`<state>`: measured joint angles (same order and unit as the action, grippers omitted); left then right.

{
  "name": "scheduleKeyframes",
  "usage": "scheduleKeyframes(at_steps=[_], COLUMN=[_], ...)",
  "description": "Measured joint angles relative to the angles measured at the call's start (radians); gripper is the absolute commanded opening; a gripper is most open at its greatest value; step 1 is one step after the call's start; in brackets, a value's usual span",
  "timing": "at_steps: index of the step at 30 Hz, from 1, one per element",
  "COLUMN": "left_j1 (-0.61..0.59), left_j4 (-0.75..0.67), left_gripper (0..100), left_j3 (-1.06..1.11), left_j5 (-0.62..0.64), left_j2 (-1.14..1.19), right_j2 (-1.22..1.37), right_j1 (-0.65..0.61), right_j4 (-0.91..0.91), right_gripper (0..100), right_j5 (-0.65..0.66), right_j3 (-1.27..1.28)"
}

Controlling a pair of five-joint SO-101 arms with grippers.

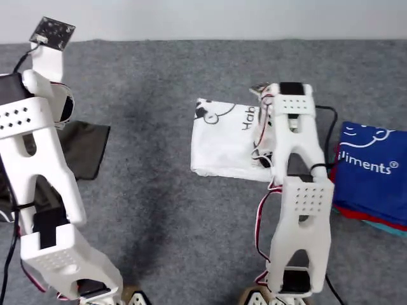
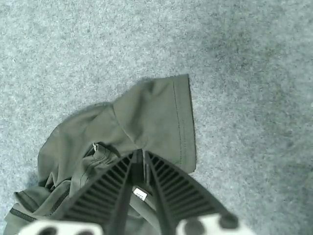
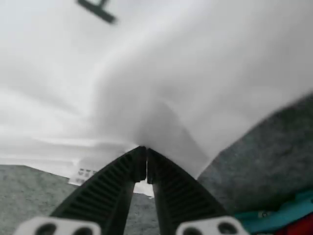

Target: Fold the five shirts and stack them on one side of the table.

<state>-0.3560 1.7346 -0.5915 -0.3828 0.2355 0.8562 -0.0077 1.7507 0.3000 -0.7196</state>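
A dark olive shirt [image 1: 86, 147] lies crumpled at the table's left side, one sleeve [image 2: 161, 117] spread flat. My left gripper [image 2: 140, 157] is shut, its tips meeting above the olive shirt's bunched fabric [image 2: 100, 152]. A folded white shirt [image 1: 222, 143] with black print lies in the middle of the table. My right gripper [image 3: 145, 150] is shut on the white shirt [image 3: 161, 73] near its edge, and the cloth tents up to the tips. In the high view the right arm [image 1: 296, 146] covers that shirt's right edge.
A stack of folded shirts sits at the right edge: a blue one [image 1: 372, 165] on top, red [image 1: 359, 215] and teal [image 1: 389, 227] beneath; the teal edge [image 3: 274, 209] lies close to my right gripper. The grey felt table [image 1: 159, 210] is bare between the olive and white shirts.
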Motion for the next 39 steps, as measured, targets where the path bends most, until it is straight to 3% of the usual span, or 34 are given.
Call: scheduleKeyframes(at_steps=[7, 13, 17, 21, 25, 32, 39], left_j1=[0.0, 0.0, 0.0, 0.0, 0.0, 0.0, 0.0], left_j4=[0.0, 0.0, 0.0, 0.0, 0.0, 0.0, 0.0], left_gripper=[2, 2, 2, 2, 2, 2, 2], left_j3=[0.0, 0.0, 0.0, 0.0, 0.0, 0.0, 0.0], left_j5=[0.0, 0.0, 0.0, 0.0, 0.0, 0.0, 0.0], left_j2=[0.0, 0.0, 0.0, 0.0, 0.0, 0.0, 0.0], right_j2=[-0.144, -0.167, -0.166, -0.138, -0.094, 0.029, 0.061], right_j1=[0.017, -0.043, -0.034, -0.049, -0.048, -0.058, -0.109], right_j4=[-0.012, -0.204, -0.259, -0.258, -0.258, -0.298, -0.273], right_gripper=[1.4, 3.4, 21.4, 35.9, 36.2, 35.7, 10.4], right_j5=[0.0, 0.0, -0.02, -0.167, -0.284, -0.376, -0.382], right_j3=[0.0, 0.0, 0.0, 0.0, 0.0, 0.0, -0.035])
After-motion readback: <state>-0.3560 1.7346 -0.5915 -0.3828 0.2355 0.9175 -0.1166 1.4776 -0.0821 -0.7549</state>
